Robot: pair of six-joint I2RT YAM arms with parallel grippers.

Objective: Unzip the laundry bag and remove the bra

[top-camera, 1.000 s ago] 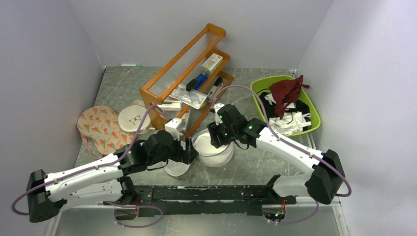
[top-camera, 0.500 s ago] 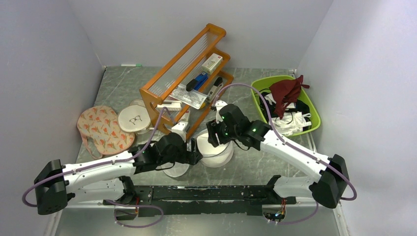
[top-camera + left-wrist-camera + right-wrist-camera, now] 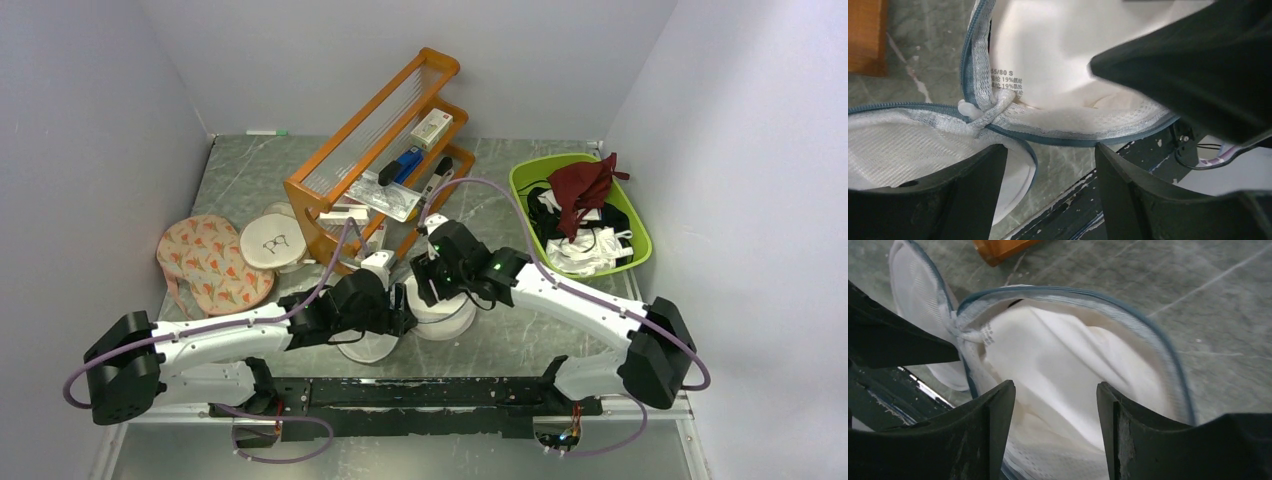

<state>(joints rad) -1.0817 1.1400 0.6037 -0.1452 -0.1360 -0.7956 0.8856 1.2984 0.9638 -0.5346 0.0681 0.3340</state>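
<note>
Both arms are reaching inward from their bases and meeting over the near middle of the tabletop [image 3: 250, 170]. The left arm is lying low and long, running rightward, its wrist turned so the left pincer [image 3: 398, 322] is pointing at the seam where the two halves of the laundry bag [image 3: 445, 318] join. The bag is sitting unzipped just in front of the orange rack [image 3: 375, 160]. Its halves are lying side by side, open side up, hinged at a knot of mesh [image 3: 983, 111], with a blue-grey zipper rim [image 3: 1148, 330] running round each half. Through the left wrist camera I am seeing the left pincer released and gripping nothing, fingers [image 3: 948, 200] spread wide. The rim of the right-hand half and a strip of tabletop are showing between them. The right arm is bending at the elbow and angling in from the right, wrist pitched down over that right-hand half. The right pincer [image 3: 1055, 395] is likewise released, fingers apart, hovering just above the bag's contents; I cannot tell whether the tips are touching cloth. The bra [image 3: 1063, 355] is lying inside the right-hand half, showing as smooth white fabric filling the bowl, with a printed size tag [image 3: 1008, 82] next to the hinge. The left arm's dark finger is crowding the left edge of the right wrist view. The green bin [image 3: 545, 165] of clothes is standing well apart at the right.
</note>
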